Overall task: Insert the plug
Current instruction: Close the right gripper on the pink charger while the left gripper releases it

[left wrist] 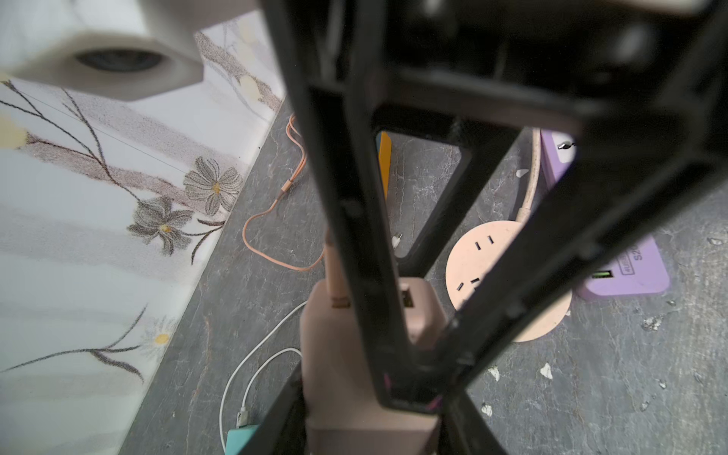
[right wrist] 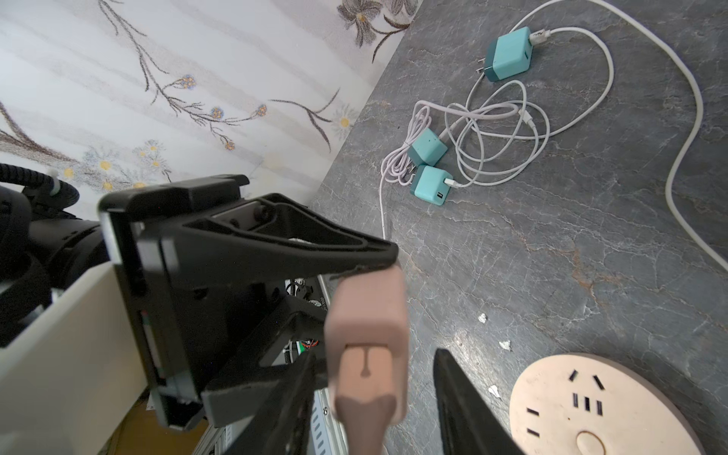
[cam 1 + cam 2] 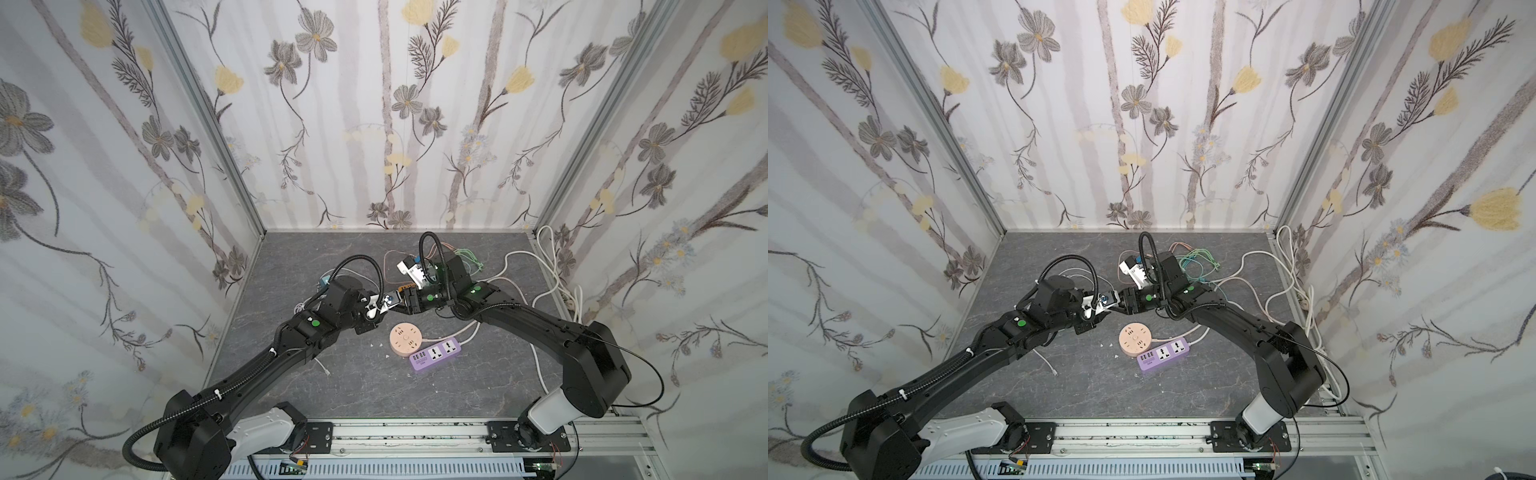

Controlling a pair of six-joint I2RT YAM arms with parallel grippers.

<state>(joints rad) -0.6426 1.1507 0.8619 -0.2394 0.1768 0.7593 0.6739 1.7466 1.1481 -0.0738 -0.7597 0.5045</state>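
One pink plug [image 2: 368, 374] sits in the air above mid-table, its nose against the pink adapter [image 2: 366, 311] on its left. The right tool [image 2: 376, 354] straddles it with fingers spread, a gap showing on one side. The left tool [image 1: 366, 413] is clenched on the adapter, and the round socket [image 2: 591, 402] lies on the table [image 2: 551, 256] just nearer.

Left pincer [image 3: 387, 302], clamped, faces right pincer [image 3: 400, 305], slightly parted, their tips nearly touching.
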